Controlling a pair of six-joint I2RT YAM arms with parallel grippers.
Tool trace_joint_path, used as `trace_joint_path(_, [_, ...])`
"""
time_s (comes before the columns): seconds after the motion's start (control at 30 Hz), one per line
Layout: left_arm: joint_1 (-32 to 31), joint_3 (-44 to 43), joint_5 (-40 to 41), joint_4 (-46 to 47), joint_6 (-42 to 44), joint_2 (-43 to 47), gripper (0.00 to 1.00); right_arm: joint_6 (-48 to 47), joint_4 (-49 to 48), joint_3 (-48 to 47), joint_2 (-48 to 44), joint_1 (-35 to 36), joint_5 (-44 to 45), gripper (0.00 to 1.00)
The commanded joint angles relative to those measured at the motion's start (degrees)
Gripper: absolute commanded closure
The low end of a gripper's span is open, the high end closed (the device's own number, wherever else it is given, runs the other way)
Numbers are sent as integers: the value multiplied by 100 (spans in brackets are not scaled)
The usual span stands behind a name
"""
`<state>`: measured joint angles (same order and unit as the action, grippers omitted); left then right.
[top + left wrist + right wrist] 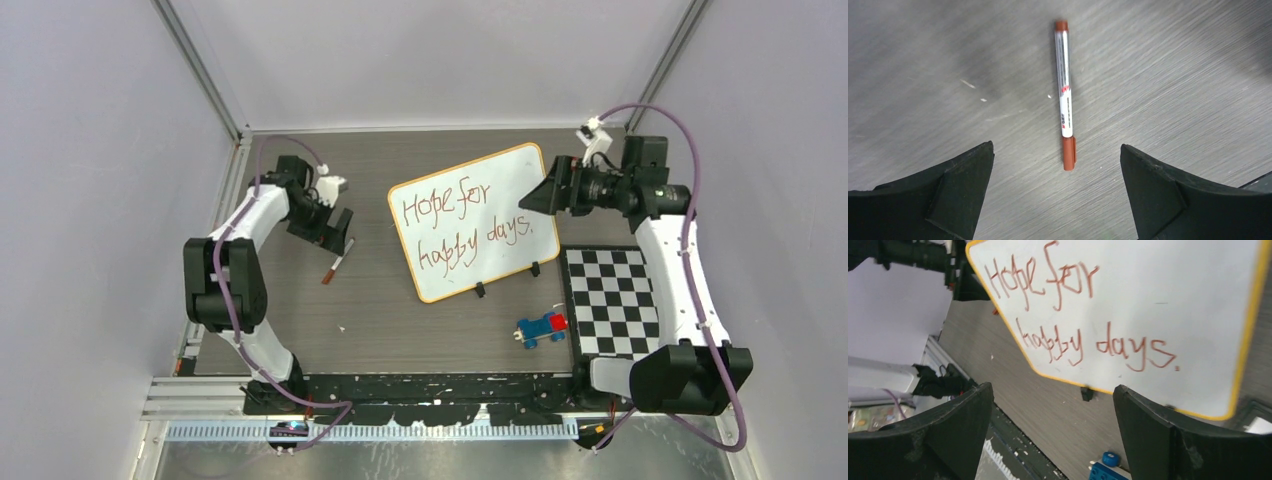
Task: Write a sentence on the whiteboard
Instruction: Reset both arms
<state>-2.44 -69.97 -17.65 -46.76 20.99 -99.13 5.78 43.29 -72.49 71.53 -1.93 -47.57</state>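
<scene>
The whiteboard is seen just ahead of the right gripper, whose jaws are spread apart, empty; the sentence is written across it. The marker is seen ahead of the left gripper, its near end between the spread jaws, untouched

In the overhead view, the left arm is sitting folded at the frame's left, its left gripper pointing downward with jaws spread wide, while the right arm is arching up the right side, its right gripper pointing left, jaws equally wide.
</scene>
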Motion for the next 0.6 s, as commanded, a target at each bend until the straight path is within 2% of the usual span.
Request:
trace_joint_path(0.0, [209,-1025,-738,-626,-96,526,0,-537,446,-717,35,-606,162,7])
trace_joint_path(0.13, [825,-1671,-1341,-745,-352,673,0,-1108,1014,-1273,366,-1361,120,7])
trace_joint_path(0.27, [1278,-2043,-1508,-627,-630,787,0,-1623,1385,-1684,755,-2042,153,7])
trace_joint_path(0.47, [1964,-1968,-1798,-378,-1049,782,0,-2109,1644,-1806,1507,-2665,143,7])
trace_joint_path(0.57, [2137,-1701,-1745,-115,-1260,870,0,-2223,1634,-1758,1791,-2760,289,7])
